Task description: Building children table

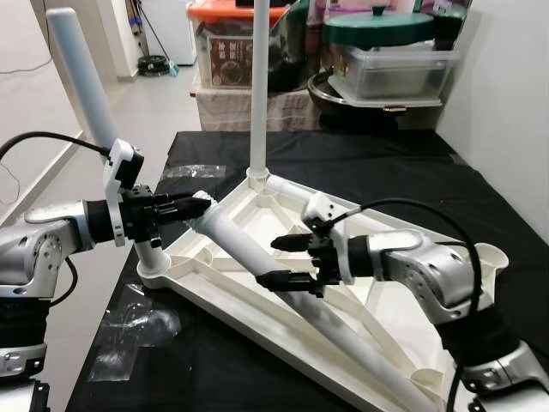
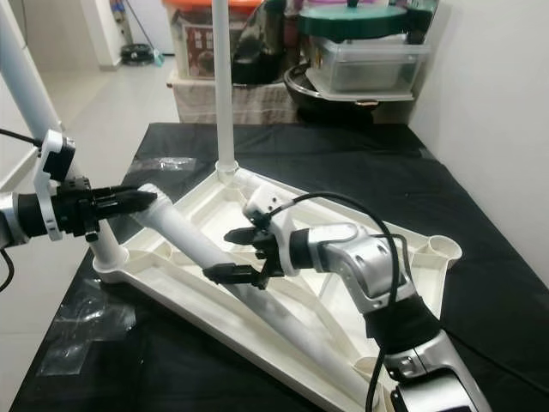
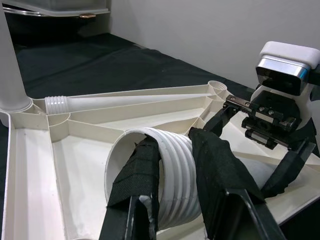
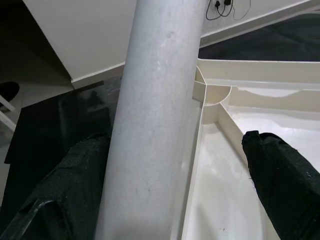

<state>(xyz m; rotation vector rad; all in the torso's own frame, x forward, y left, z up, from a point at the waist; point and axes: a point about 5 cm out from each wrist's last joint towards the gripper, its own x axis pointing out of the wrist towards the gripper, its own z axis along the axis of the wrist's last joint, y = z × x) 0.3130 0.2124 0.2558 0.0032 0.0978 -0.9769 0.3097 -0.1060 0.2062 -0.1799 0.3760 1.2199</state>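
Lying slantwise across your tabletop point(image 1: 214, 283), the leg point(image 1: 257, 257): left gripper point(image 1: 199, 209) pinches its threaded end, right gripper point(image 1: 283, 262) straddles it, fingers apart.

We found no text, brand, number or sign that we could read anywhere in these views. The nearest thing to one was a dark printed label point(image 1: 230, 62) on the clear storage box with the orange lid point(image 1: 225, 53), at about eleven o'clock beyond the black table; it showed a picture and some pale marks, but they were too small and blurred for us to make out.
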